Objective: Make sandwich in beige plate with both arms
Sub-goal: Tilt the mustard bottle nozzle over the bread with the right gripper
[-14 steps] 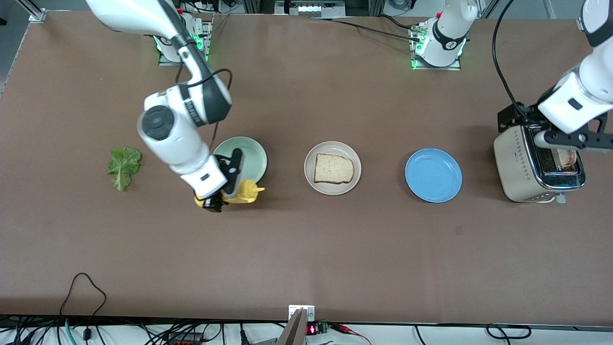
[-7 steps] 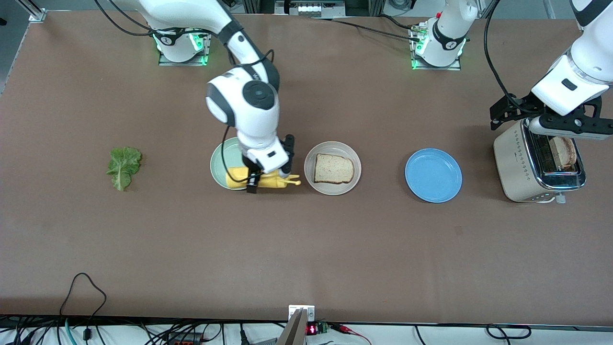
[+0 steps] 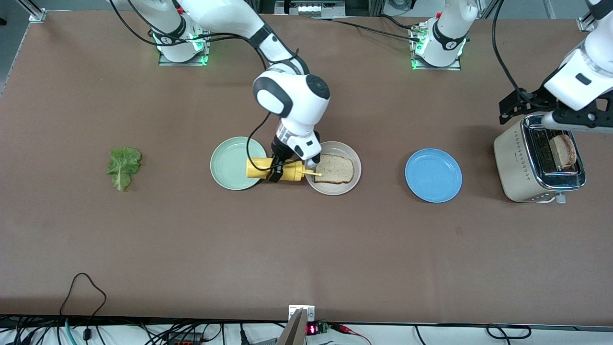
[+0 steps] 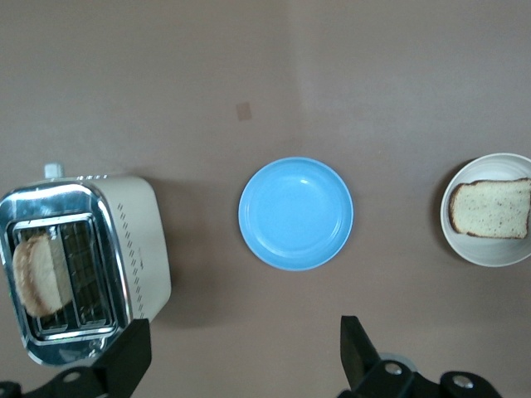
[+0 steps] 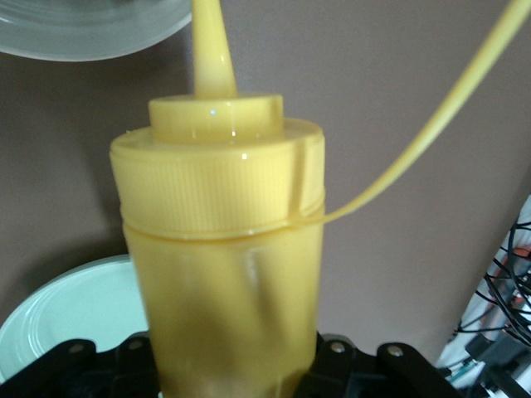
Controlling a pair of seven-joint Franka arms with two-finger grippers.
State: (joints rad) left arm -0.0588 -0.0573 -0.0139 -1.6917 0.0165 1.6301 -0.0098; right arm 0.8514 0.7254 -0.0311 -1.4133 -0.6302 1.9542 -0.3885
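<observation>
Our right gripper (image 3: 277,173) clamps the yellow mustard bottle (image 3: 274,169) beside the beige plate (image 3: 355,165); our left gripper (image 4: 241,361) hangs open over the toaster (image 3: 523,165).

My right arm (image 3: 287,96): glossy white shells, rounded at the joints, with black bands between segments and a dark grey round cap on the elbow housing. A black cable (image 3: 254,139) loops loosely beside its wrist. Its base (image 3: 179,40) sits on a square metal plate and glows green. My right gripper (image 3: 282,167) is black, with small bolt heads on its body in the right wrist view.

My left arm (image 3: 582,76): the same white shells, with a small dark rectangular mark on the wrist block. A black cable (image 3: 498,52) runs along it. My left gripper (image 4: 241,365) is black, with two blunt fingers (image 4: 353,344). Its base (image 3: 438,45) also shows green light.
</observation>
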